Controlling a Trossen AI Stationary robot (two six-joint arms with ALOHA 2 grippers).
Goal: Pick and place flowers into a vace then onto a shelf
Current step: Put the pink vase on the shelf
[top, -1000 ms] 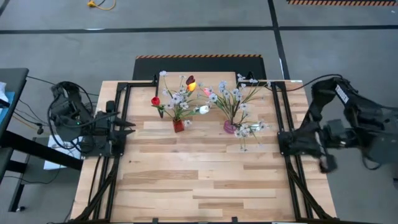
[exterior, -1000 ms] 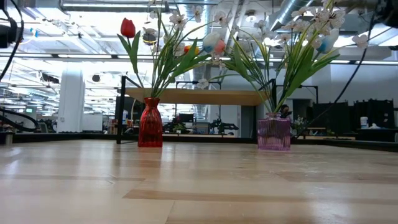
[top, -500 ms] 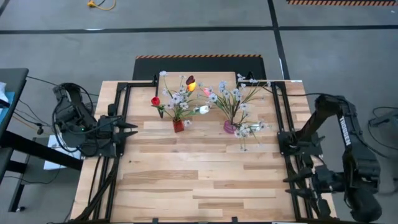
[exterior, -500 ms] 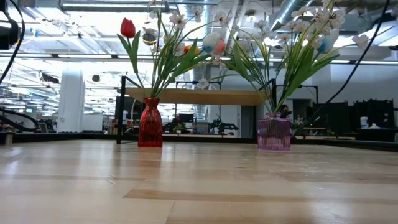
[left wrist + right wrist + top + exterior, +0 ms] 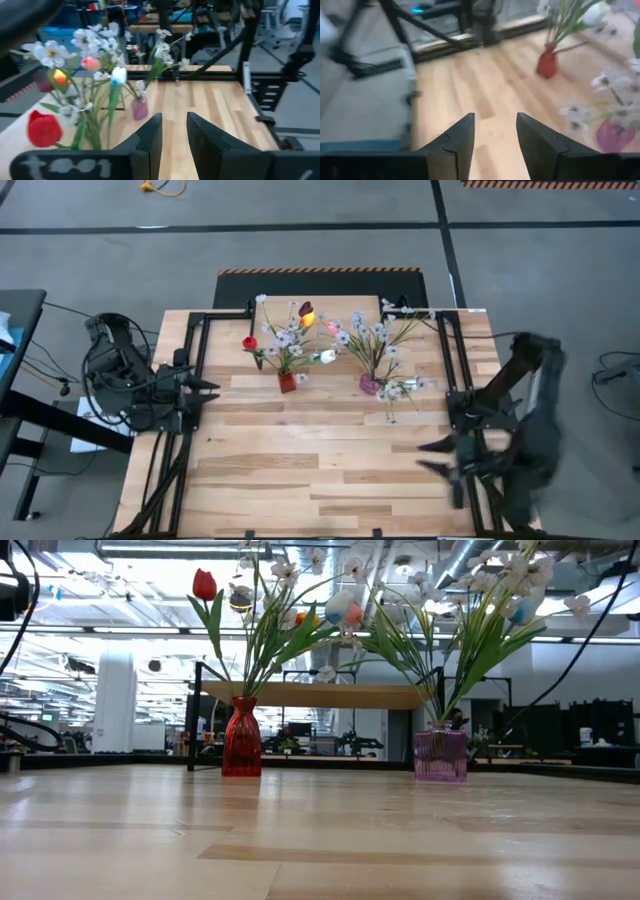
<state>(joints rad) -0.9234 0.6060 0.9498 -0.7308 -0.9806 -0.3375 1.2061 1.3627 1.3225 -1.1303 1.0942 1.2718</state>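
Note:
A red vase (image 5: 287,382) and a purple vase (image 5: 369,385) stand on their bases at the table's far middle. Each holds green-stemmed flowers with white blossom sprays; the red vase also holds a red tulip (image 5: 205,584) and other tulips. Behind the vases stands the low wooden shelf (image 5: 320,695) on dark legs. My left gripper (image 5: 212,392) hovers open at the table's left edge, pointing toward the vases (image 5: 139,108). My right gripper (image 5: 425,458) hovers open over the table's right side, nearer than the purple vase (image 5: 615,135). Neither gripper has anything between its fingers.
Dark metal frames (image 5: 195,360) run along the table's left and right sides (image 5: 462,380). White blossoms (image 5: 400,392) droop just right of the purple vase. The near half of the tabletop (image 5: 320,480) is bare wood.
My right gripper has swung from beyond the table's right edge toward the near edge and down, then in over the table's right side, rolling as it went. The vases and flowers have kept their places.

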